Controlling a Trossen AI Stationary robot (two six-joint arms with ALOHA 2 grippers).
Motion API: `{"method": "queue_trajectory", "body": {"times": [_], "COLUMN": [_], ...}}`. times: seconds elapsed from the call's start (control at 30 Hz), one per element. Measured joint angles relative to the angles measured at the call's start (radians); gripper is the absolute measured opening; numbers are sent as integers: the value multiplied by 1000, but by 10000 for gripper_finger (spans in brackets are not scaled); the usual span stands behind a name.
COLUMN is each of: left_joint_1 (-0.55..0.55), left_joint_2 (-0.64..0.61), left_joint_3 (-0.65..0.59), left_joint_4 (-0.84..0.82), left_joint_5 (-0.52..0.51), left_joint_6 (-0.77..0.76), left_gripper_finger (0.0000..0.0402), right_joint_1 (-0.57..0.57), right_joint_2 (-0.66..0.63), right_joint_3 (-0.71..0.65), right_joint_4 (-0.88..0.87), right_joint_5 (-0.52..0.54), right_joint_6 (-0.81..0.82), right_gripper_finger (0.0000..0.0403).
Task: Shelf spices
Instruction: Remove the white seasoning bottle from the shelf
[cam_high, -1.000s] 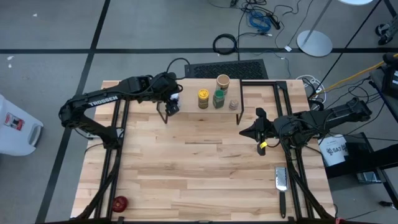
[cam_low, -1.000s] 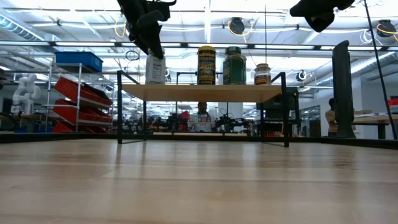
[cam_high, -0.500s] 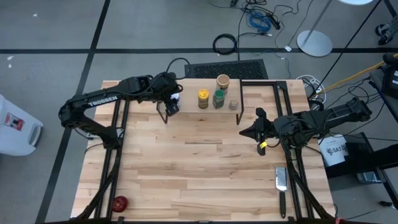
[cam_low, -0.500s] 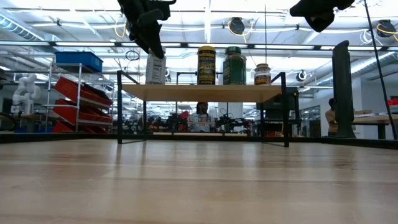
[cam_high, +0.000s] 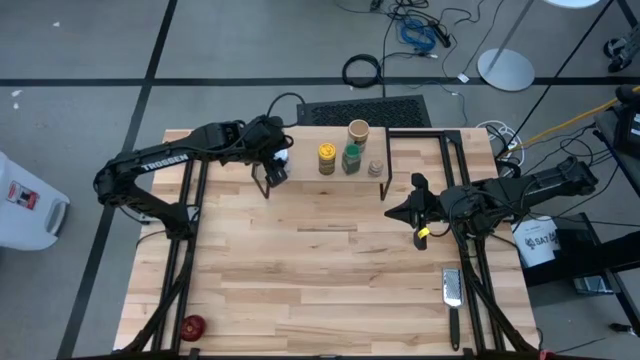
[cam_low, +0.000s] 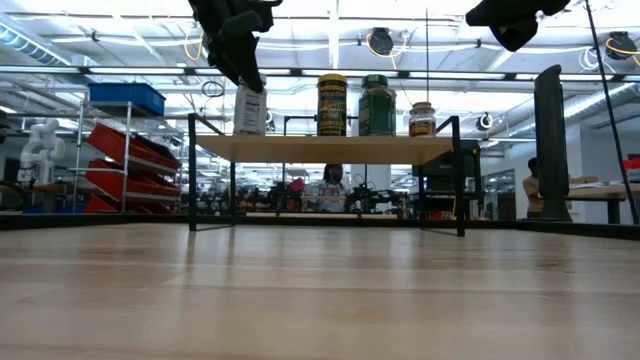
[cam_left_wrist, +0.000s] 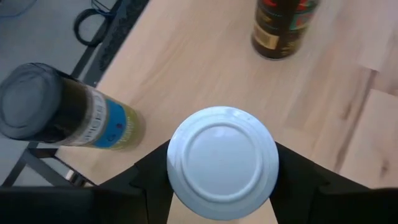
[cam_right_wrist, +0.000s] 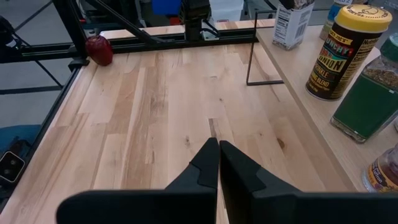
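High view. A light wood worktop (cam_high: 330, 270) stands on a grey floor crossed by dark lines, with cables beyond its far edge. The shelf (cam_high: 325, 170) sits at the far edge. On it stand the yellow jar (cam_high: 326, 157), green-lidded jar (cam_high: 352, 157), tan jar (cam_high: 358, 131) and dark-lidded jar (cam_high: 375, 169). The left pincer (cam_high: 281, 160) is over the shelf's left end. The right pincer (cam_high: 397, 213) hangs over the worktop in front of the shelf's right end. A red round object (cam_high: 192, 325) and a metal grater (cam_high: 453, 292) lie near the front corners; the middle of the worktop is open.

Low view. The shelf plank rests on thin black legs, with open space beneath. The white-capped jar (cam_low: 250, 110) stands at its left end. A workshop with red bins lies behind.

Left wrist view. The left pincer's fingers (cam_left_wrist: 301, 177) flank the white cap on both sides, pinching it.

Right wrist view. The right pincer's fingers (cam_right_wrist: 211, 165) are pressed together over bare worktop beside the shelf.
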Motion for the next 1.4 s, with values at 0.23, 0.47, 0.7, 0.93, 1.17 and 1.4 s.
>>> {"method": "queue_trajectory", "body": {"times": [0.23, 0.47, 0.7, 0.93, 1.17, 1.4], "left_joint_1": [-1, -42, -144, -277, -409, -498], "left_joint_2": [0, 0, 0, 0, 0, 1], "left_joint_3": [53, 91, 100, 101, 101, 100], "left_joint_4": [-15, -15, -6, 72, 191, 268], "left_joint_5": [57, 128, 192, 192, 185, 116], "left_joint_6": [-2, -34, -79, -127, -132, -132], "left_gripper_finger": [208, 208, 208, 208, 208, 208], "right_joint_1": [0, 0, 17, 18, 18, 18], "right_joint_2": [0, 1, 95, 236, 344, 439], "right_joint_3": [0, 0, 1, 1, 1, 1], "right_joint_4": [11, 58, 153, 388, 576, 722], "right_joint_5": [0, 1, -36, -51, -53, -53], "right_joint_6": [0, -3, 8, -56, -89, -124], "right_gripper_finger": [0, 0, 27, 123, 242, 343]}}
